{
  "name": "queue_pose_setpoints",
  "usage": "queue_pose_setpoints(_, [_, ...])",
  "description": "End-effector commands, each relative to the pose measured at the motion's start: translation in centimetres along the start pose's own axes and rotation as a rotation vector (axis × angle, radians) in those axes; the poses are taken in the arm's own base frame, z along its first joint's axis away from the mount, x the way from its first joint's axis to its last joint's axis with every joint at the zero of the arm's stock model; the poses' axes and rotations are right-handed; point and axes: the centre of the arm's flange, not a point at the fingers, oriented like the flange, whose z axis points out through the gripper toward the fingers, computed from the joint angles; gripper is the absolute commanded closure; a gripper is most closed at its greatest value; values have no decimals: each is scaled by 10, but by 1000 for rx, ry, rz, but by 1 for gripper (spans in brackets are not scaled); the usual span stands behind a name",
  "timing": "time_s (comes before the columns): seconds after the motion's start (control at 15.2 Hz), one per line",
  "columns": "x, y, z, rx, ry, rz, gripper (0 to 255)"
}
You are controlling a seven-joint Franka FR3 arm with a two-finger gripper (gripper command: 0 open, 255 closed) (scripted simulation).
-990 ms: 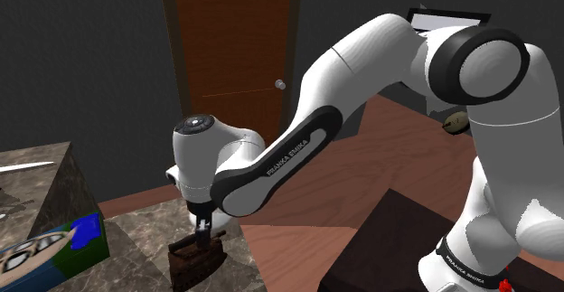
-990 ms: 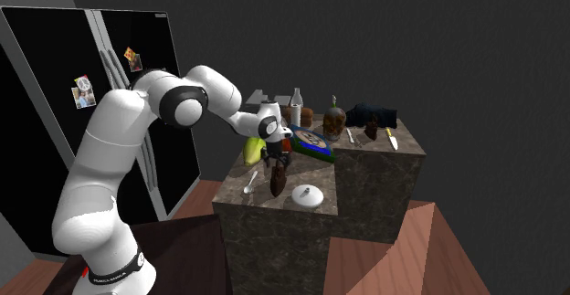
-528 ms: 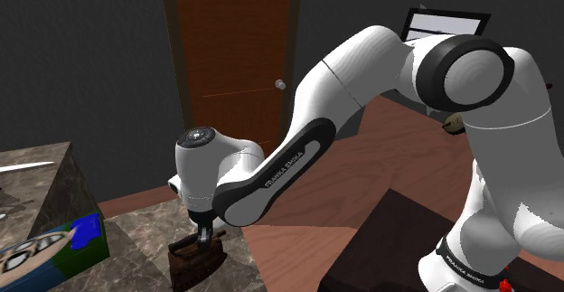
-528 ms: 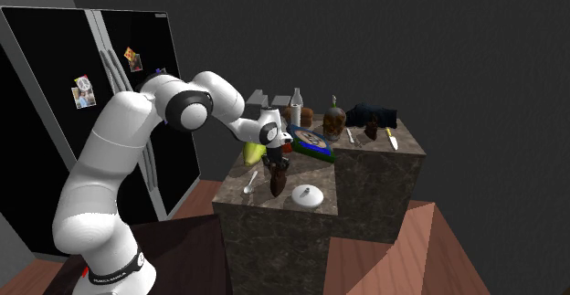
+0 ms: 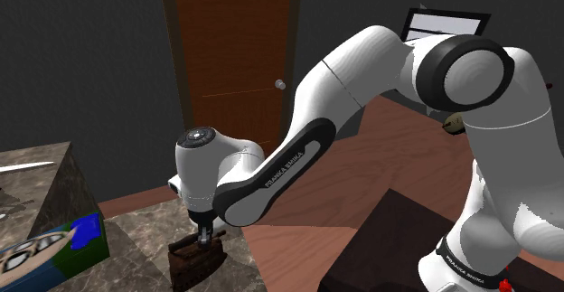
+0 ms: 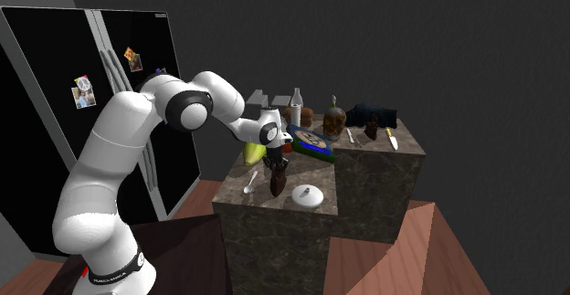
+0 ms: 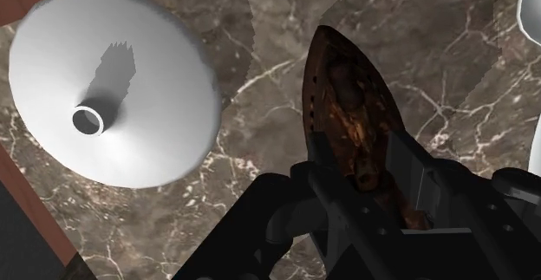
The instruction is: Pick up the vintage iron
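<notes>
While fingers [image 7: 338, 213] clasp it, iron [image 7: 347, 87] between

The iron [image 7: 347, 105] looks like old metal, brown, rusty and rough. The counter [image 7: 260, 174] is dark stone with thin white lines, smooth and a bit shiny. The round lid [image 7: 113, 87] is plain white and smooth. The gripper [image 7: 386, 179] is dull black. The arm [image 5: 361, 73] is smooth, shiny white. The door [image 5: 235, 46] looks like red-brown wood.

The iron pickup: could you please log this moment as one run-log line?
phase: grasping | gripper: closed on the handle of the iron | iron: resting on marble counter, not lifted | nearby: white lid
</notes>
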Motion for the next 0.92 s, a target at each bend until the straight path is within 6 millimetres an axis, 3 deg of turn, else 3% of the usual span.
queue_pose_setpoints(0.0, [0, 0, 2, 0, -1, 0, 255])
queue_pose_setpoints(0.86, [3, 4, -67, 0, -1, 0, 255])
